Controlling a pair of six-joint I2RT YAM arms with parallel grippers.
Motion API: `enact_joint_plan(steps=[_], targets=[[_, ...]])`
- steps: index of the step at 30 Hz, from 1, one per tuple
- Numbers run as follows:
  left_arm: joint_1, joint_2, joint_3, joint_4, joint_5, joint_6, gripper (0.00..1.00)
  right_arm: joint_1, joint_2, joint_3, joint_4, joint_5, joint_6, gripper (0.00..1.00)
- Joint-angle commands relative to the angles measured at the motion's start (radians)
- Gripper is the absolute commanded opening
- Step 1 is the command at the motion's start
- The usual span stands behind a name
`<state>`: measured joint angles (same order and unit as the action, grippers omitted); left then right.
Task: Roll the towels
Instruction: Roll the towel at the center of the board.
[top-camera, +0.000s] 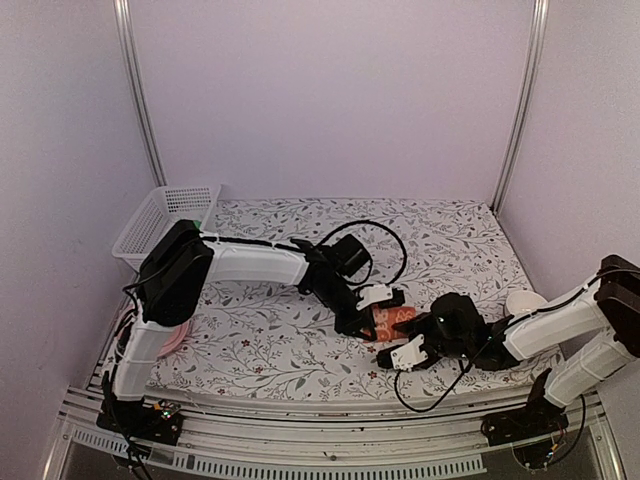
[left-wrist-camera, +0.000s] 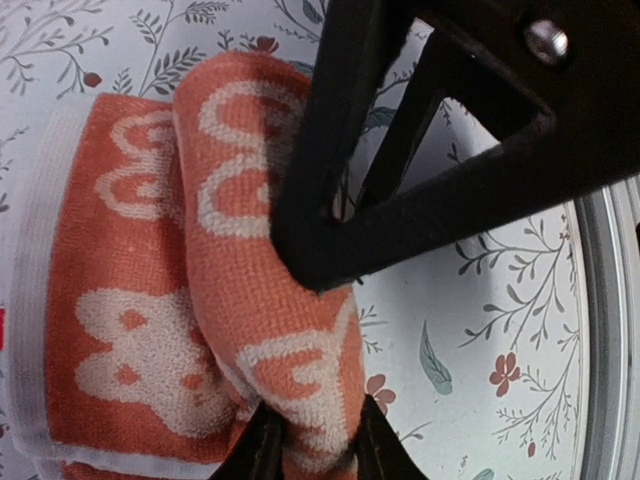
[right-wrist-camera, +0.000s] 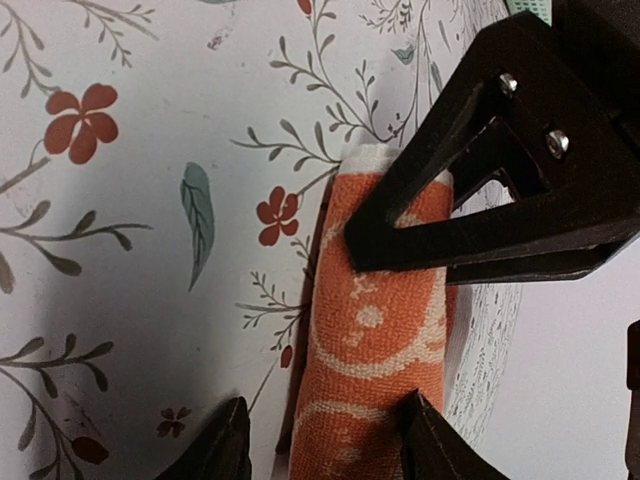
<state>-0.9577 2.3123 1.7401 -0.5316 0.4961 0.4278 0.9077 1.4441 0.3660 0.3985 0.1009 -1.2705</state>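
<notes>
Pinching the rolled-over fold of the orange towel (left-wrist-camera: 130, 330) between the nearly closed jaws of the left gripper (left-wrist-camera: 315, 445), apparently to stop the roll unwinding, and straddling its other end between the spread jaws of the right gripper (right-wrist-camera: 325, 440).

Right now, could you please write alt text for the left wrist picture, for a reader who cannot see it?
The left gripper pinches one end of a partly rolled orange towel with a white pattern, lying on a flower-printed tablecloth. A large black triangular part crosses the roll from the top right.
</notes>
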Motion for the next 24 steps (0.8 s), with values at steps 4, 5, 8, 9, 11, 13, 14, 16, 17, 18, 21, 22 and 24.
enact_joint_plan(steps=[4, 5, 8, 9, 11, 13, 14, 16, 17, 18, 21, 22, 24], targets=[[0.020, 0.079, 0.015, -0.108, -0.020, -0.013, 0.23, 0.020, 0.018, -0.014, 0.117, 0.067, 0.019, 0.53], [0.020, 0.078, 0.015, -0.108, -0.021, -0.013, 0.23, 0.019, 0.029, -0.009, 0.117, 0.073, 0.020, 0.53], [0.023, 0.078, 0.016, -0.108, -0.017, -0.016, 0.23, 0.020, 0.074, -0.004, 0.120, 0.091, 0.023, 0.51], [0.025, 0.079, 0.018, -0.108, -0.015, -0.019, 0.23, 0.020, 0.089, -0.004, 0.119, 0.094, 0.023, 0.50], [0.029, 0.079, 0.021, -0.108, -0.007, -0.025, 0.24, 0.020, 0.099, -0.008, 0.119, 0.097, 0.022, 0.47], [0.034, 0.083, 0.025, -0.108, -0.004, -0.029, 0.24, 0.020, 0.094, -0.015, 0.119, 0.097, 0.019, 0.43], [0.036, 0.086, 0.030, -0.108, -0.003, -0.030, 0.24, 0.020, 0.091, -0.016, 0.119, 0.096, 0.020, 0.41], [0.039, 0.087, 0.032, -0.108, 0.002, -0.033, 0.29, 0.021, 0.086, -0.021, 0.116, 0.092, 0.021, 0.32], [0.040, 0.085, 0.031, -0.107, 0.000, -0.035, 0.33, 0.020, 0.091, -0.019, 0.116, 0.093, 0.022, 0.28], [0.039, 0.082, 0.031, -0.105, -0.003, -0.034, 0.36, 0.020, 0.099, -0.015, 0.113, 0.097, 0.026, 0.23], [0.040, 0.052, 0.006, -0.088, -0.023, -0.039, 0.47, 0.012, 0.123, 0.005, 0.080, 0.089, 0.043, 0.08], [0.039, 0.034, -0.011, -0.078, -0.032, -0.039, 0.49, 0.007, 0.129, 0.015, 0.061, 0.081, 0.050, 0.07], [0.040, -0.016, -0.071, -0.039, -0.056, -0.046, 0.54, -0.012, 0.130, 0.039, -0.001, 0.051, 0.072, 0.05]])
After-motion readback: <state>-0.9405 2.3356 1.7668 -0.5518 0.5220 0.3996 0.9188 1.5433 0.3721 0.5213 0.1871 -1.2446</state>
